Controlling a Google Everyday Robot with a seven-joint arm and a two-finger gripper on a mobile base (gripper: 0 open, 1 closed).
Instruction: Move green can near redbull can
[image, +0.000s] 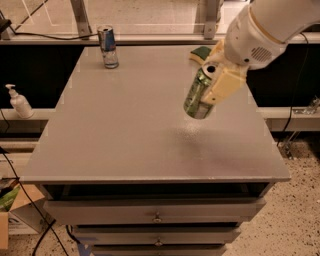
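My gripper (212, 86) is shut on the green can (196, 95) and holds it tilted in the air above the right half of the grey table (125, 130). One cream finger (224, 85) lies along the can's right side. The can's silver top points up and to the right. The redbull can (108, 46), slim, blue and silver, stands upright at the table's far left corner, well away from the green can.
A green-and-yellow sponge (201, 53) lies at the far right of the table, partly behind my arm. A white soap bottle (19, 102) stands on a ledge to the left. Drawers (155, 212) sit under the tabletop.
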